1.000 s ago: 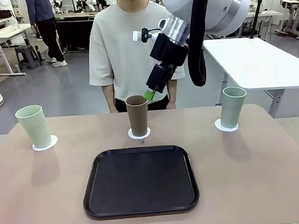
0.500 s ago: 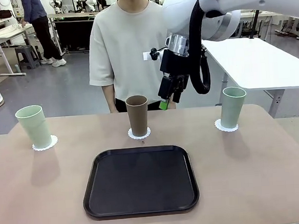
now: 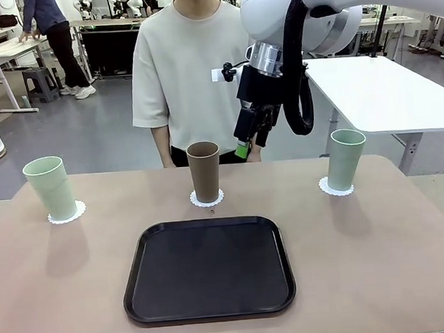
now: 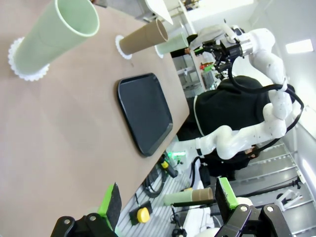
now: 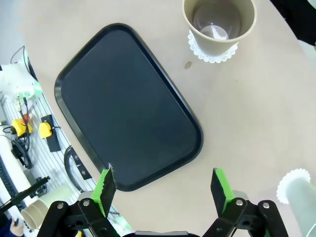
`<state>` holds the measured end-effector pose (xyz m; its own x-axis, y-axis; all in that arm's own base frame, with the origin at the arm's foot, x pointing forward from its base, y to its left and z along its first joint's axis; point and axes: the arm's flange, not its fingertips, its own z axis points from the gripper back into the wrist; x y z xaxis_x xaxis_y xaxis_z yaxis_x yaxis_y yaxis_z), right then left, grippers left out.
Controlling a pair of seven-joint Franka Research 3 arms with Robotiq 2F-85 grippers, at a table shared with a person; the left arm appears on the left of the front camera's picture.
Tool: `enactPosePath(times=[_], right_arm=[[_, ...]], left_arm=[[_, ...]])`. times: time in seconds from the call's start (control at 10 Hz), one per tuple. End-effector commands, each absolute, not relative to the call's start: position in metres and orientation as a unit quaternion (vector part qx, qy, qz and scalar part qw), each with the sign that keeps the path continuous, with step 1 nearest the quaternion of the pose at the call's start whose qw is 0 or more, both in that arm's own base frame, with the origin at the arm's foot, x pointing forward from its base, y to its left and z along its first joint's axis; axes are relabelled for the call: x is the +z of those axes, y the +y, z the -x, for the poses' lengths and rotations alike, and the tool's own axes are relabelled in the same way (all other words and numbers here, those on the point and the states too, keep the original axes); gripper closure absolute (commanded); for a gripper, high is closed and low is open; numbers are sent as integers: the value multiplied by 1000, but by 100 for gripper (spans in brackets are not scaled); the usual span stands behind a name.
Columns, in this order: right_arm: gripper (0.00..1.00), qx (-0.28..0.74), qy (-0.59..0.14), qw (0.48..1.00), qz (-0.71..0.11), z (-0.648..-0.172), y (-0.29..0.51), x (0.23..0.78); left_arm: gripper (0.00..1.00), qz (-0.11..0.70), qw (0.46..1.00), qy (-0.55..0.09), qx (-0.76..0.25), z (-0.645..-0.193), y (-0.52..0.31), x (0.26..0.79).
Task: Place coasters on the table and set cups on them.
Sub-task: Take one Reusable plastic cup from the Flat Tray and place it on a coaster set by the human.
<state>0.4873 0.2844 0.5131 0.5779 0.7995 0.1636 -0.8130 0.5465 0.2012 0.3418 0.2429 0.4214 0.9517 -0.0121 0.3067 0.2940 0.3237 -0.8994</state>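
The task looks finished: across the middle of the frame on the desk (image 3: 380, 247), each cup, left mint (image 3: 50, 187), brown (image 3: 204, 171) and right mint (image 3: 346, 158), stands on its own doily, while the right hand (image 3: 243, 146) above and the left hand (image 4: 168, 200) gape wide, holding nothing.

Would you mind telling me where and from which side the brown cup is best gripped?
Probably around the upper wall of the brown cup, coming in level from the side. It stands upright on its coaster, tapering wider toward the open rim, and nothing crowds it.
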Motion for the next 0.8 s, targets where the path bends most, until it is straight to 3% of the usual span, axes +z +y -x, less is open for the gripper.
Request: enactPosePath(times=[0.0,0.7], right_arm=[[0,456,-34,880,-131,-483,282,507],[0,458,-26,879,-128,-487,284,511]], left_arm=[[0,576,802,-126,-94,-340,243,423],[0,576,802,-126,-94,-340,243,423]])
